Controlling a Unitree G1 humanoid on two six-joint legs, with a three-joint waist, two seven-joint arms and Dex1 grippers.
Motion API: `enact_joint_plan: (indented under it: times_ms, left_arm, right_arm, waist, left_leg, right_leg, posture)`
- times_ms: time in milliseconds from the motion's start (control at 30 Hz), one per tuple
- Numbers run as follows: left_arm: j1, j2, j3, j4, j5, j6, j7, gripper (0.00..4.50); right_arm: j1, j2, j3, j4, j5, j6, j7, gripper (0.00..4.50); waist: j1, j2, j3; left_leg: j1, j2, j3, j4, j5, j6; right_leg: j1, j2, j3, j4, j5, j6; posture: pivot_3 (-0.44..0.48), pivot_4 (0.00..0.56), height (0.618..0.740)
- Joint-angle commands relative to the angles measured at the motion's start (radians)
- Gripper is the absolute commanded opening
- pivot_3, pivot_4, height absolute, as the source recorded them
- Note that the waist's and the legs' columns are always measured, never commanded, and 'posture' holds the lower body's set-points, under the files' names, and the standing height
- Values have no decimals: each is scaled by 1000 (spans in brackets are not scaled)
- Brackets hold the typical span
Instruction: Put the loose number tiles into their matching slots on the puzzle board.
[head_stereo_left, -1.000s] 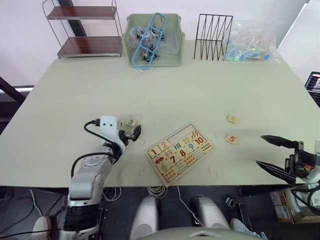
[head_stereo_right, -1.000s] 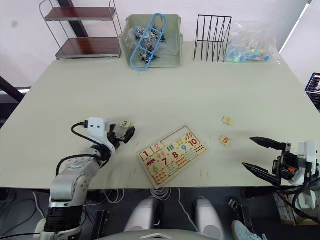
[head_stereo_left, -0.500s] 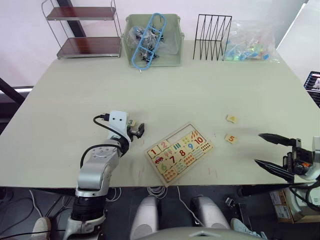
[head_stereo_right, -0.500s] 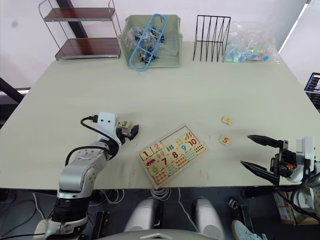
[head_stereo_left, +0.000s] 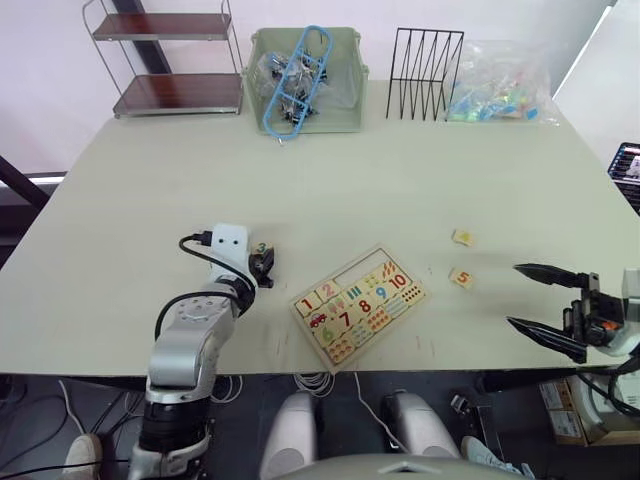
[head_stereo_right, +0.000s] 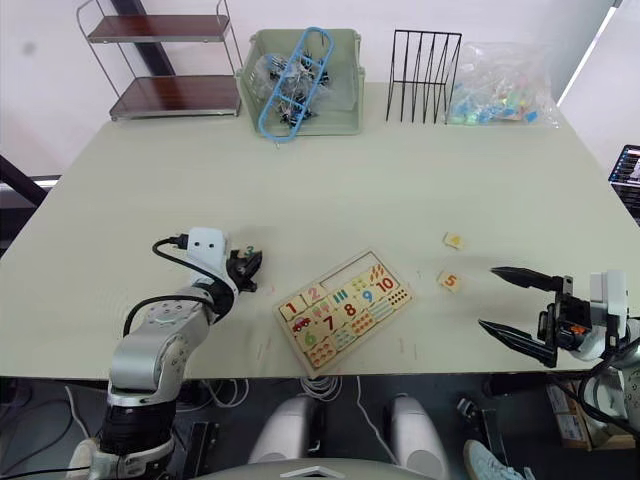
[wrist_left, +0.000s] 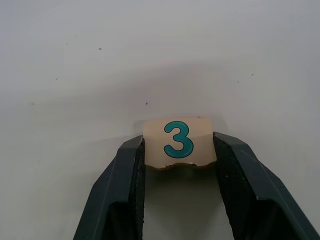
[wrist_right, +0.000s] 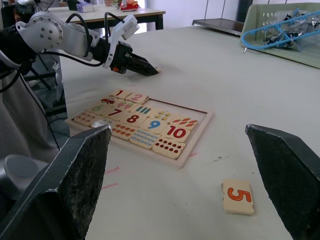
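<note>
One tile, the 3 (wrist_left: 179, 141), lies flat between left hand (wrist_left: 179, 165) fingers.

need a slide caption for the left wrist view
Left gripper closed on the number 3 tile, which rests on the pale table.

Teal 3 on pale tile (wrist_left: 180, 142); orange 5 tile (wrist_right: 238, 196); blk fingers (wrist_left: 120, 195).

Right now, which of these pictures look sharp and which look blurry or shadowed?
Left wrist view: the 3 tile is crisp between the left gripper fingers, with a soft shadow on the table beyond it. Right wrist view: the right gripper's near fingers are large and soft, while the puzzle board and 5 tile read clearly. Eye views: evenly lit, no harsh glare.
</note>
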Motion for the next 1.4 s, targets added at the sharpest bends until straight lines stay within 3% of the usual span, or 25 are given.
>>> enact_joint_plan:
  times_ms: [33, 367, 967, 1000, 1100, 1133, 1233, 1400]
  left_arm:
    - [25, 10, 36, -126, -19, 51, 0, 1492]
    - [185, -53, 118, -440, -29, 279, 82, 1492]
    - [257, -148, 118, -508, -28, 337, 121, 1492]
    - [253, -153, 120, -508, -33, 336, 119, 2531]
    - [234, -166, 127, -514, -51, 343, 108, 3415]
    - [232, -166, 127, -519, -54, 346, 105, 4210]
    - [231, -140, 137, -532, -68, 343, 73, 4468]
    - [223, 17, 191, -477, -86, 252, -53, 4468]
  right_arm:
    - [-20, -4, 2, 1, 13, 2, 19, 4500]
    - [-54, -21, 44, 39, 12, -40, 150, 4500]
    - [-73, -19, 60, 35, 28, -64, 150, 4500]
    - [-74, -18, 60, 34, 26, -63, 148, 4500]
    - [-74, -14, 59, 20, 25, -55, 129, 4500]
    - [-74, -12, 57, 11, 27, -49, 119, 4500]
    - [-70, -10, 56, -8, 30, -37, 98, 4500]
    - [-65, 1, 54, -47, 41, -1, 42, 4500]
  waist:
    - [0, 0, 0]
    - [1, 0, 0]
    - [0, -1, 0]
    - [0, -1, 0]
    - [0, -1, 0]
    - [0, -1, 0]
    - [0, -1, 0]
    - [-1, -1, 0]
  left_leg:
    - [0, 0, 0, 0, 0, 0]
    - [0, 0, 0, 0, 0, 0]
    - [0, 0, -1, 0, 0, 0]
    - [0, 0, -1, 0, 0, 0]
    - [0, 0, -1, 0, 0, 0]
    - [0, 0, -1, 0, 0, 0]
    - [0, 0, -1, 0, 0, 0]
    - [0, 0, -1, 0, 0, 0]
  right_leg:
    - [0, 0, 0, 0, 0, 0]
    - [0, 0, 0, 0, 0, -1]
    - [0, 0, 0, 0, -2, -3]
    - [0, 0, 0, 0, -2, -3]
    - [0, 0, 0, 0, -2, -3]
    - [0, 0, 0, 0, -2, -3]
    - [0, 0, 0, 0, -2, -3]
    - [0, 0, -1, 0, -2, -3]
  posture:
    - [0, 150, 740]
    - [0, 150, 740]
    - [0, 150, 740]
    - [0, 150, 740]
    - [0, 150, 740]
    - [0, 150, 740]
    - [0, 150, 740]
    - [0, 150, 740]
